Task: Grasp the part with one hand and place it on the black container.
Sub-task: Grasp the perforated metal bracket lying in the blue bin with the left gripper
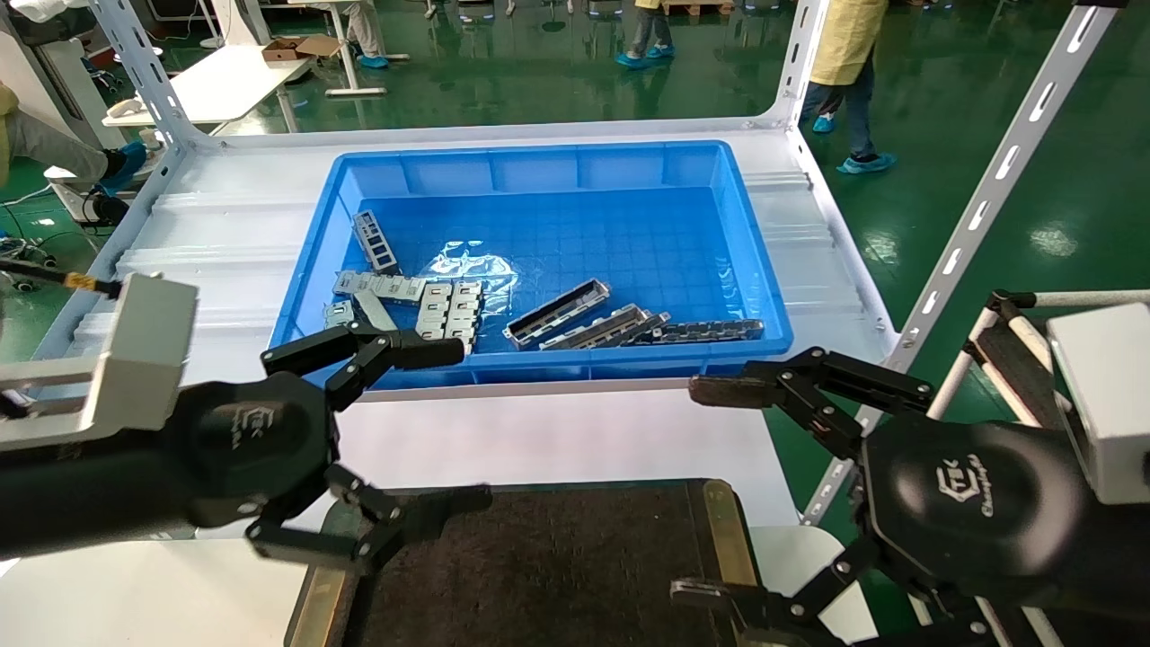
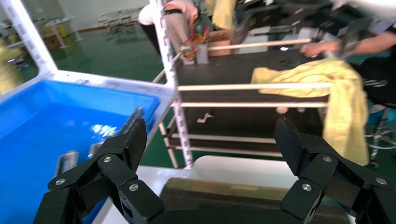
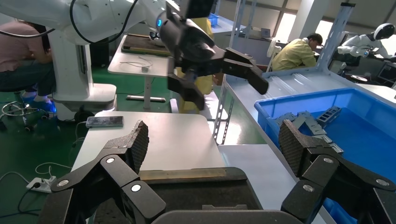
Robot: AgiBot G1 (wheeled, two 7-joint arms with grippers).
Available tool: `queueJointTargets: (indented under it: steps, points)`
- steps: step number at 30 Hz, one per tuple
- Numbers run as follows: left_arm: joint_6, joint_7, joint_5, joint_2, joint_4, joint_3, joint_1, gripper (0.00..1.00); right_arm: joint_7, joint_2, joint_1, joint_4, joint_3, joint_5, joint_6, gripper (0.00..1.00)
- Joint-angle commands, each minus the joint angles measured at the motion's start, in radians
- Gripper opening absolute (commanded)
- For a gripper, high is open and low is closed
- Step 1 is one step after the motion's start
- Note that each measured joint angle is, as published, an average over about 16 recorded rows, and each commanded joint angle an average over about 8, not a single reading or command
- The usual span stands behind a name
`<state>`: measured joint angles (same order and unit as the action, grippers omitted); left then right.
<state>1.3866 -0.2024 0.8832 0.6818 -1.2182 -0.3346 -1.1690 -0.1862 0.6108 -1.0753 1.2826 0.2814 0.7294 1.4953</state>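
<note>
Several grey channel parts lie in the blue bin (image 1: 539, 171); one (image 1: 557, 313) lies at its front middle, with others (image 1: 611, 327) beside it. The black container (image 1: 557, 557) lies on the white table in front of the bin, with nothing on it. My left gripper (image 1: 463, 422) hovers open and empty near the container's left back corner, in front of the bin. My right gripper (image 1: 696, 492) hovers open and empty over the container's right edge. The container also shows below the jaws in the left wrist view (image 2: 224, 196) and the right wrist view (image 3: 187, 191).
Flat silver plates (image 1: 449, 310) lie at the bin's front left. White slotted rack posts (image 1: 997, 180) stand at the shelf corners. A tube-frame cart (image 1: 1006, 350) stands to the right. People stand on the green floor behind.
</note>
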Motion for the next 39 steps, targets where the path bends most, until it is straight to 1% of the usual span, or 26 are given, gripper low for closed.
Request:
queueJointTargets:
  steps: [1,6,11,22,31,39]
  points:
    - [-0.017,-0.001,0.027,0.012,0.013,-0.009,-0.015,1.00,0.000,0.000,0.000,0.000,0.000,0.000,0.000,1.00]
    - [-0.057,0.010,0.099,0.070,0.099,-0.041,-0.075,1.00,0.000,0.000,0.000,0.000,0.001,0.000,0.000,1.00]
    - [-0.103,0.033,0.165,0.141,0.217,-0.070,-0.141,1.00,0.000,0.000,0.000,0.000,0.001,-0.001,0.000,1.00]
    - [-0.202,0.127,0.303,0.314,0.542,-0.133,-0.302,1.00,0.001,-0.001,0.000,0.000,0.002,-0.001,-0.001,1.00]
    - [-0.276,0.193,0.357,0.447,0.826,-0.159,-0.422,1.00,0.001,-0.001,-0.001,0.000,0.002,-0.002,-0.001,1.00]
    - [-0.348,0.249,0.387,0.540,1.010,-0.174,-0.488,1.00,0.001,-0.001,-0.001,0.000,0.003,-0.002,-0.001,1.00]
